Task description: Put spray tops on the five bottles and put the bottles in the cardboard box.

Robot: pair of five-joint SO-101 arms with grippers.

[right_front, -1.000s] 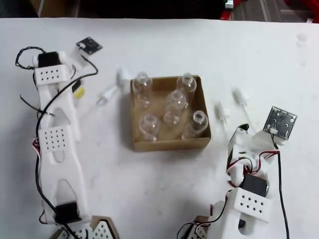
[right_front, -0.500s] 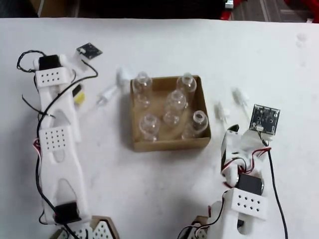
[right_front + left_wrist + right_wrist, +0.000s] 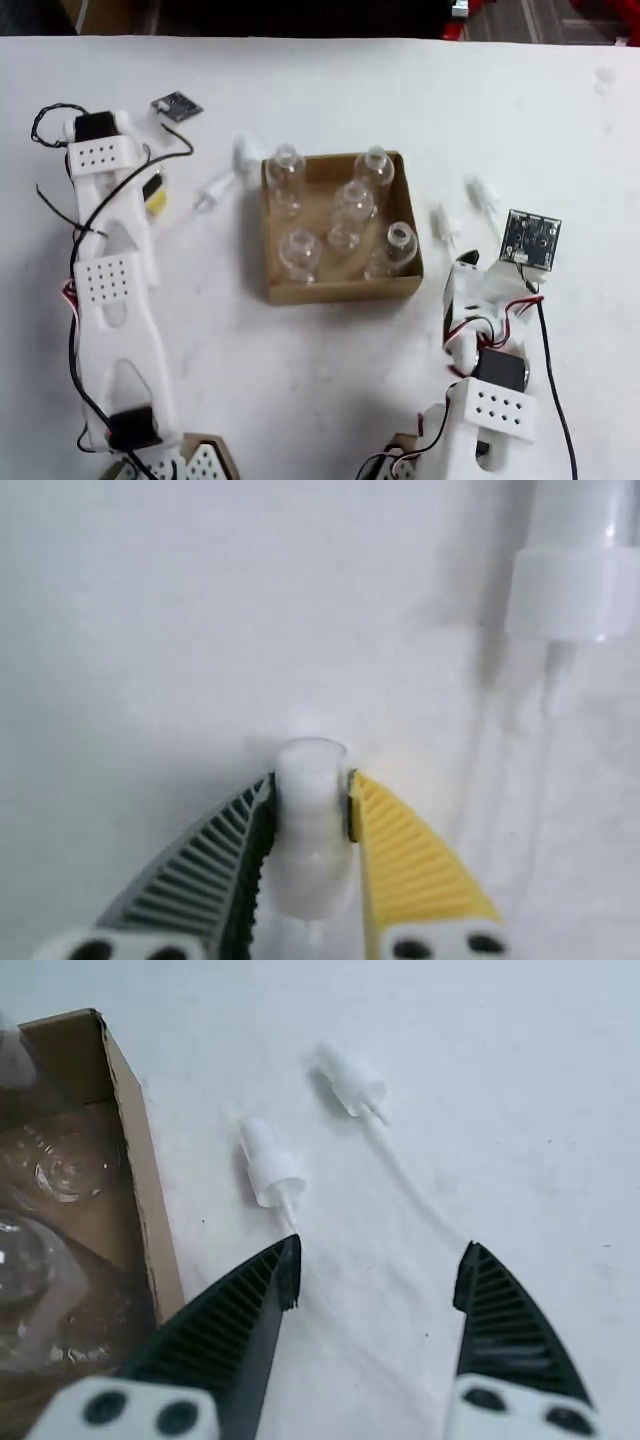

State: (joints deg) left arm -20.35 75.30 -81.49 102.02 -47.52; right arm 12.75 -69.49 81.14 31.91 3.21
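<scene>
Moved: the right arm's wrist has swung in toward the brown cardboard box (image 3: 340,290) over the last second, and the left arm has barely shifted.
Left wrist view: the left gripper (image 3: 310,780), with one grey finger and one yellow, is clenched on a small white plastic spray top (image 3: 310,830). A second spray top (image 3: 575,580), with a thin clear tube, lies on the table near it.
Right wrist view: the right gripper (image 3: 380,1250) is released, its black jaws wide apart. Past it, two loose spray tops (image 3: 270,1165) lie on the table beside the box wall.
High view: five clear plastic bottles (image 3: 350,205) stand upright inside the box, all with bare necks. Loose tops lie on both sides of the box.
Left arm: stretched forward along the left side of the table, with its gripper well left of the box.
Right arm: folded back, with its gripper close to the box's near right corner.
Surface: a plain white table (image 3: 300,380) with black cables trailing along both arms.
Room: a dark strip shows beyond the table's far edge.
</scene>
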